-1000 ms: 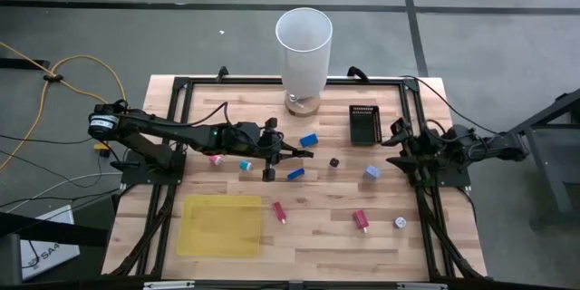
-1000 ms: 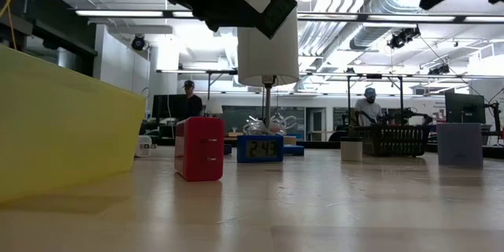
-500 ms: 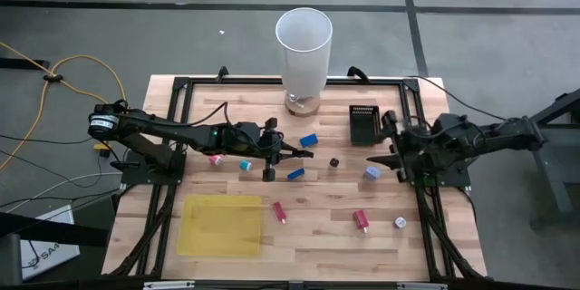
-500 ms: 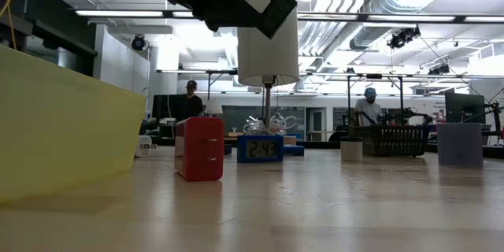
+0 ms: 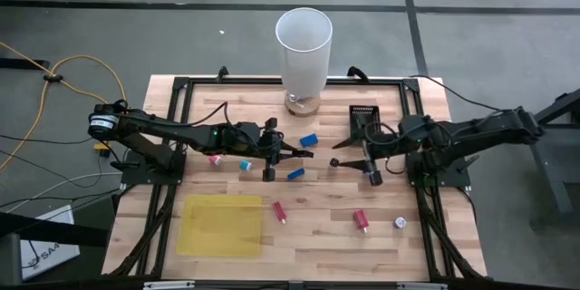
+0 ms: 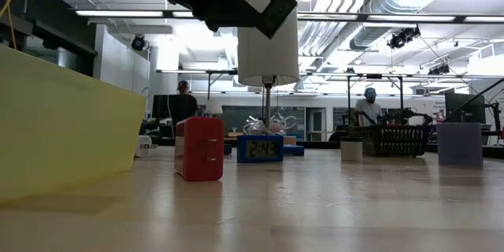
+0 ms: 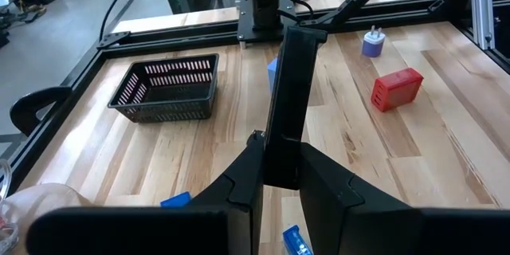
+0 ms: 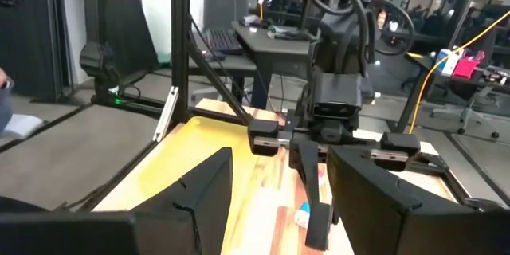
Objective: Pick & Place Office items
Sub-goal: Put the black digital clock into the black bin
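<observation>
Office items lie scattered on the wooden table. High view: blue block and second blue block near centre, long axes slanted the same way; pink piece and teal piece beside the left arm; red block right of the yellow sheet, long axis roughly toward the table's back; red cylinder and whitish round piece near the front right. Left gripper hovers between the two blue blocks, fingers clenched on a long black item. Right gripper reaches in over the centre-right, fingers spread, nothing held. White cylinder and black tray at the back.

Low view: red block stands upright, long axis vertical; blue clock piece behind it; lavender block far right.

Left wrist view: fingers closed on the long black item; red block lies flat, lavender plug piece beyond it, black tray aside.

Right wrist view: own fingers apart, facing the left arm.
</observation>
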{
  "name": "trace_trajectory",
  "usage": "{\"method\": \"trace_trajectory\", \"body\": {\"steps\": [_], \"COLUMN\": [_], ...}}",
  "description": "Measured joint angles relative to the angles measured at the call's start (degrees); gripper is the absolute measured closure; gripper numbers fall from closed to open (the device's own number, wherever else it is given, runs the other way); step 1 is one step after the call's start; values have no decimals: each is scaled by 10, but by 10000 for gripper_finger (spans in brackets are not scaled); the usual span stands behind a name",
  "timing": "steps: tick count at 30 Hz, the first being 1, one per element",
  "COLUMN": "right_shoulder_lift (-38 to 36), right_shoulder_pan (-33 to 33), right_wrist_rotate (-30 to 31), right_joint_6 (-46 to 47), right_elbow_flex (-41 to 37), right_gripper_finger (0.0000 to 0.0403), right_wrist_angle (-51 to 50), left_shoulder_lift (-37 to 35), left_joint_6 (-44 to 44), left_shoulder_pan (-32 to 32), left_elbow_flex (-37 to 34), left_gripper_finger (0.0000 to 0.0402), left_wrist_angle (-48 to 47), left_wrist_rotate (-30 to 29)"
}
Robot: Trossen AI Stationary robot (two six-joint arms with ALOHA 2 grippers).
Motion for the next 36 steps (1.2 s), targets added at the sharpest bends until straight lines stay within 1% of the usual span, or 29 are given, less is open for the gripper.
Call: {"method": "trace_trajectory", "body": {"steps": [5,11,19,27,32,36], "right_shoulder_lift": [41,85,122,123,123,124], "right_shoulder_pan": [0,-3,-28,-55,-55,-51], "right_wrist_rotate": [2,56,118,117,88,86], "right_joint_6": [-2,-23,-23,3,7,9], "right_elbow_flex": [20,35,56,56,56,56], "right_gripper_finger": [212,212,212,212,212,212], "right_wrist_angle": [5,20,18,18,18,8], "left_shoulder_lift": [0,0,0,0,0,0], "left_joint_6": [0,0,0,0,0,0], "left_shoulder_pan": [0,0,0,0,0,0], "left_elbow_flex": [0,0,0,0,0,0], "left_gripper_finger": [346,346,346,346,346,346], "left_wrist_angle": [0,0,0,0,0,0], "left_wrist_rotate": [0,0,0,0,0,0]}}
